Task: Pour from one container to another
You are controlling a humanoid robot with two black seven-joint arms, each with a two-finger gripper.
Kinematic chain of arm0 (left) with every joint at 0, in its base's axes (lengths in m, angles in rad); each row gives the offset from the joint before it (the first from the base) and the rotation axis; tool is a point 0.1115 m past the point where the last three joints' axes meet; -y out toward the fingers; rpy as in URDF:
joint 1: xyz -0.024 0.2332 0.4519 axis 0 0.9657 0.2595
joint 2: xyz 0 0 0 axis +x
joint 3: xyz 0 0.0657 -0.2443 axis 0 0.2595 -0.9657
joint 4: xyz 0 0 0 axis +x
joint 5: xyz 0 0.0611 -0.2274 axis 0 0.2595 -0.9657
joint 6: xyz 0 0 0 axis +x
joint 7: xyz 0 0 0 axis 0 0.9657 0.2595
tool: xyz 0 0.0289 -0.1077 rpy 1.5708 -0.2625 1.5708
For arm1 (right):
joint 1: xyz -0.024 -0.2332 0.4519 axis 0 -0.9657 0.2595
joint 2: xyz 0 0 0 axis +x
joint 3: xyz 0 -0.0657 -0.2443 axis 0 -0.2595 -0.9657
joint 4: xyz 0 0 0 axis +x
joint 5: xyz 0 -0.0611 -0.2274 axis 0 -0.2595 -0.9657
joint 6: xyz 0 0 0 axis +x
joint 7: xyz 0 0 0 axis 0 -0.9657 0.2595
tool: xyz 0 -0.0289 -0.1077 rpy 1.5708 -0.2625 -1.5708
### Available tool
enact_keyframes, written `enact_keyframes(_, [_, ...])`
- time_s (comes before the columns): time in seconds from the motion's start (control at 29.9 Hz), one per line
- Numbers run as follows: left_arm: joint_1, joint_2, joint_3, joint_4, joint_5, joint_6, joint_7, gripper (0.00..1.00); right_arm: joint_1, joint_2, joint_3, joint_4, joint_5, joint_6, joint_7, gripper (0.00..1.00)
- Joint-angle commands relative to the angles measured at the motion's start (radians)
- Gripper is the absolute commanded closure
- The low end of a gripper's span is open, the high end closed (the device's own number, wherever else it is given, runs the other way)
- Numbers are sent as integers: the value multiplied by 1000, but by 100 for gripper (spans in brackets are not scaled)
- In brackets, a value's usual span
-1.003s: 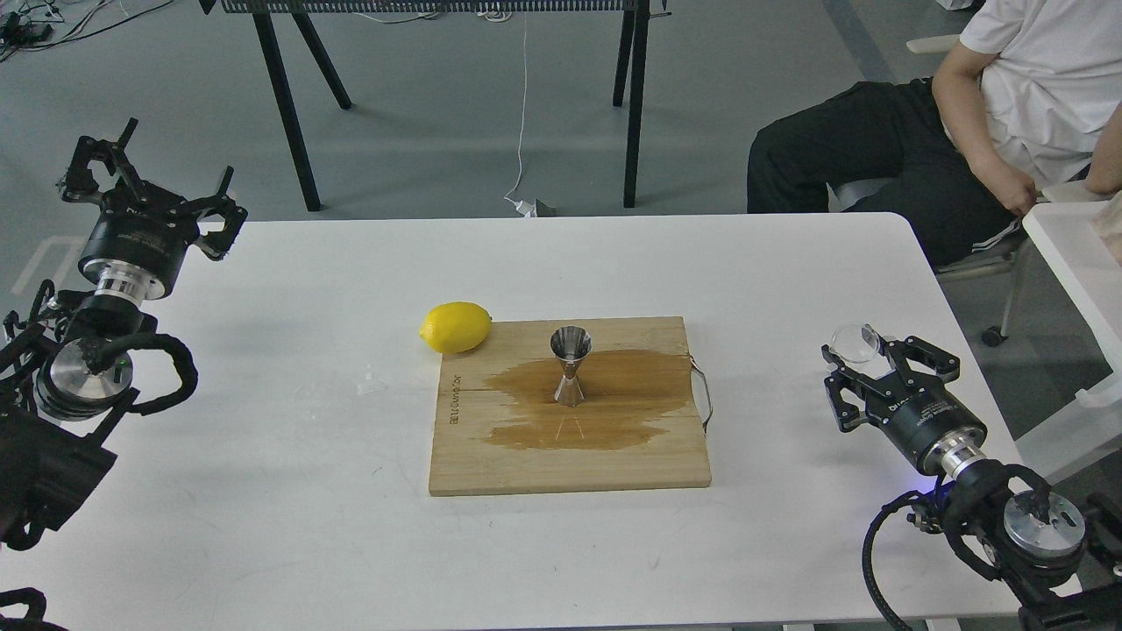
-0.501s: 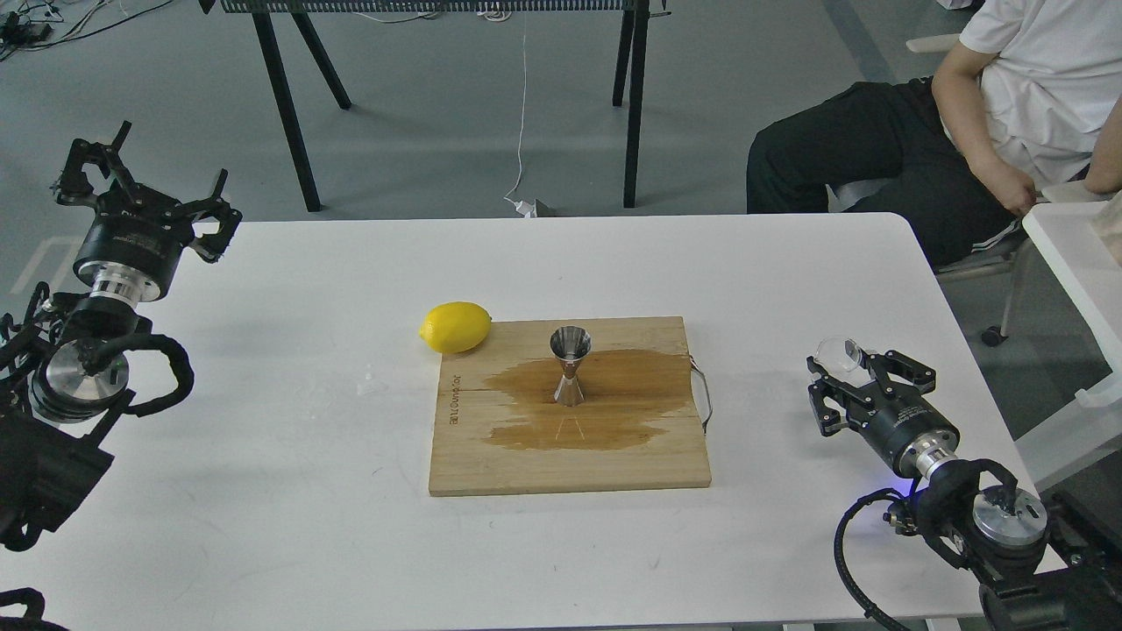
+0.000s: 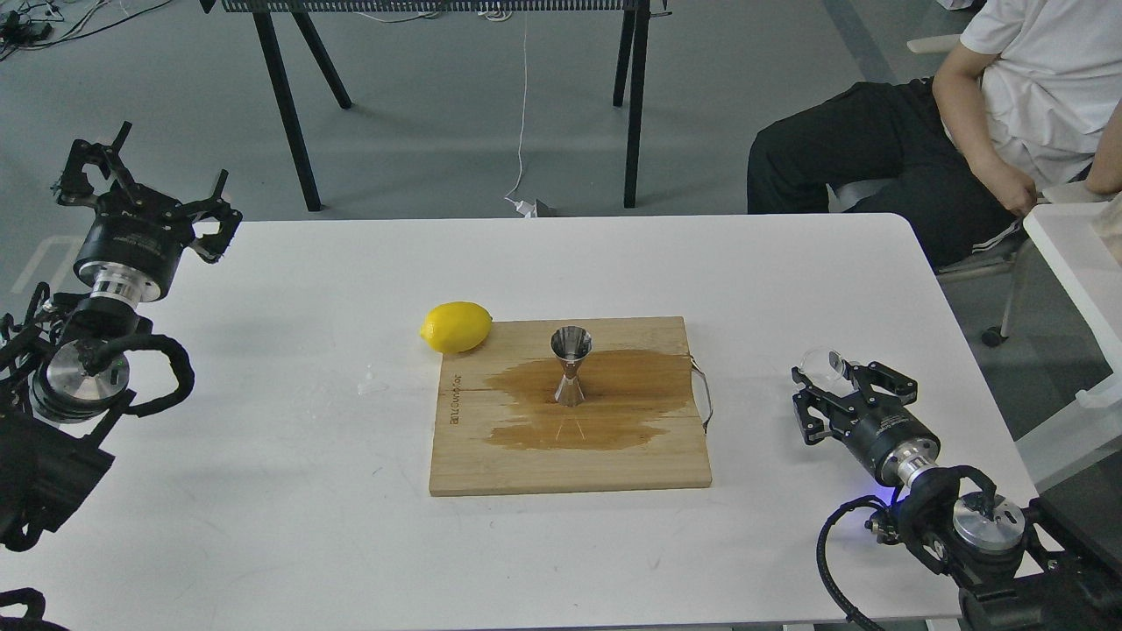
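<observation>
Right end effector [image 3: 828, 386] grips clear cup [image 3: 822, 361], contents indiscernible; left end effector [image 3: 145, 188] spread, empty.

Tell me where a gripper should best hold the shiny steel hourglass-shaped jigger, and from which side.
Probably at the narrow waist of the shiny steel hourglass-shaped jigger, coming level from the right: it stands upright on the wooden board, and both cones widen away from the waist, hindering slip.
</observation>
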Motion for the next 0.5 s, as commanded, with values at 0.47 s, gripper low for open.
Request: enact_keyframes(0.47, [0, 7, 0, 26, 0, -12, 2, 0, 32, 1, -6, -13, -1, -65, 1, 31])
